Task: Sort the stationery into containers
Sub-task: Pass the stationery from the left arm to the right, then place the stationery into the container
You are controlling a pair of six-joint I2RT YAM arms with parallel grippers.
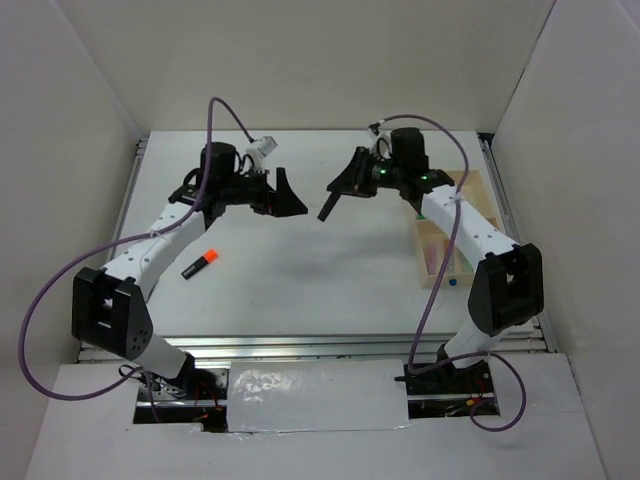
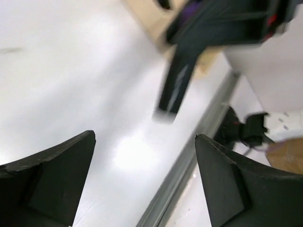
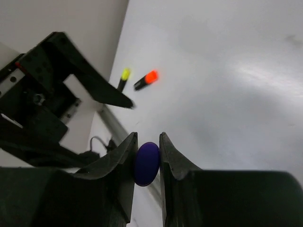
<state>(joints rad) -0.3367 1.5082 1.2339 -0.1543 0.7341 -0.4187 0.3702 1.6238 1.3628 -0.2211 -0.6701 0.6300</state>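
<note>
Stationery is lying in two places on the bench [image 1: 300, 280], and one piece is up in the air. The right pincer [image 3: 148, 137] is clamping narrowly on a purple-ended marker [image 3: 146, 163], whose black body is hanging tilted above the middle of the bench, between the two arms. The left pincer [image 2: 144, 137] is standing wide with nothing between its fingers, and is facing the held marker from just beside it. That marker is showing blurred in the left wrist view. An orange-tipped highlighter [image 1: 200, 264] is lying on the bench near the left arm. A yellow-tipped marker [image 3: 123, 78], possibly another highlighter, is lying close to it, seen only from the right wrist. The wooden tray [image 1: 470, 185] is sitting at the right edge of the bench, partly under the right arm, with its blue dot [image 1: 452, 283] on the near rim.
</note>
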